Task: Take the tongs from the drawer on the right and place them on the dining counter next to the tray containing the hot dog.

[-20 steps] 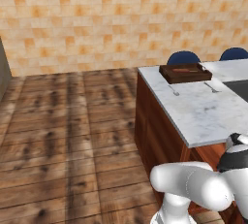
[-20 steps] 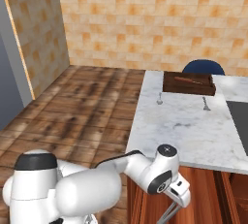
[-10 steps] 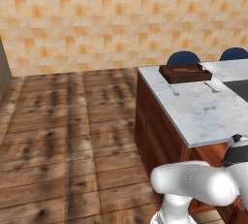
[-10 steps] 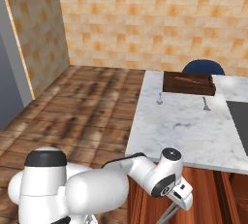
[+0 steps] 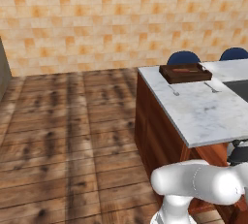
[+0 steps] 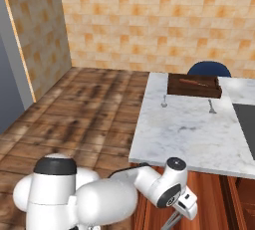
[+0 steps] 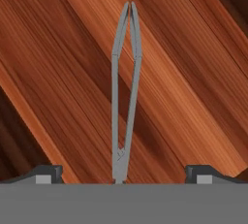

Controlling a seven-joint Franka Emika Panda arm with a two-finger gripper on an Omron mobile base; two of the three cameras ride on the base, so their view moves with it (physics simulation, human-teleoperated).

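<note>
In the hand view the slim grey tongs (image 7: 125,97) lie lengthwise on the reddish wood floor of the drawer (image 7: 189,87), running from the top of the picture down to its bottom. My gripper (image 7: 123,173) is open above them. Its fingertips (image 7: 48,172) stand wide apart on either side of the tongs' near end without touching it. The hand (image 6: 185,207) hangs low below the edge of the marbled dining counter (image 6: 189,134). At the counter's far end sits the dark brown tray (image 6: 194,86) (image 5: 186,73) with the hot dog (image 6: 196,81) in it.
Two tiny silver utensils (image 6: 164,100) (image 6: 211,106) lie on the counter just in front of the tray. A dark stovetop (image 6: 246,124) borders the counter on the right. Blue stools (image 5: 183,57) (image 5: 235,53) stand behind it. Wooden floor stretches to the left.
The arm has sunk lower and a little to the right under the counter's edge. The fingers have stayed wide apart, and the things on the counter have not moved.
</note>
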